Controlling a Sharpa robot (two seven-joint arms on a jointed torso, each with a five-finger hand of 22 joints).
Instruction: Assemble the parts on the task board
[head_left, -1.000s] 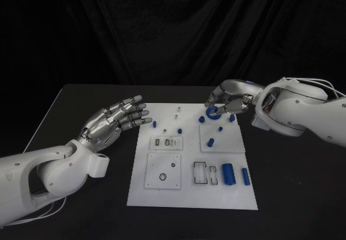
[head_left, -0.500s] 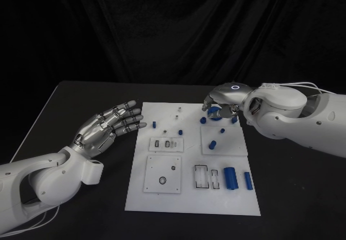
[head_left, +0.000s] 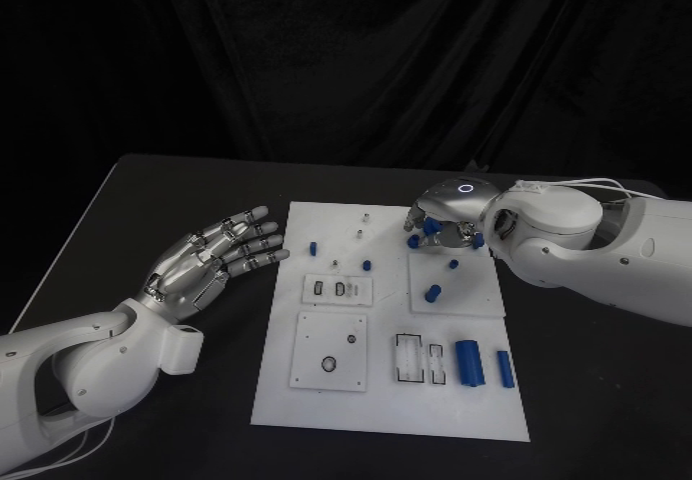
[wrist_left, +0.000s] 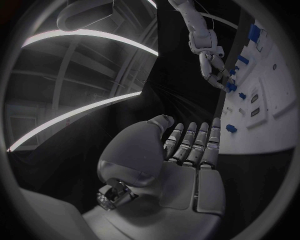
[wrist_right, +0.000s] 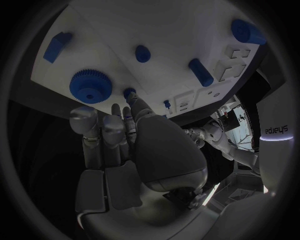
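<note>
The white task board lies in the middle of the table. A blue gear lies flat at its far right corner, with a small blue peg next to it. My right hand hovers over that corner, and its fingertips point at the board beside the gear without holding it. The left hand floats open to the left of the board, fingers spread and nothing in it. A large blue cylinder and a thinner one lie at the near right.
Small blue pegs stand about the far half of the board, one close to my left fingertips. A short blue cylinder lies on the right square plate. Bare black table surrounds the board on all sides.
The right hand came down to the board's far right corner over the gear, which still lies on the board free of the fingers. The left hand stayed open and drew back slightly.
</note>
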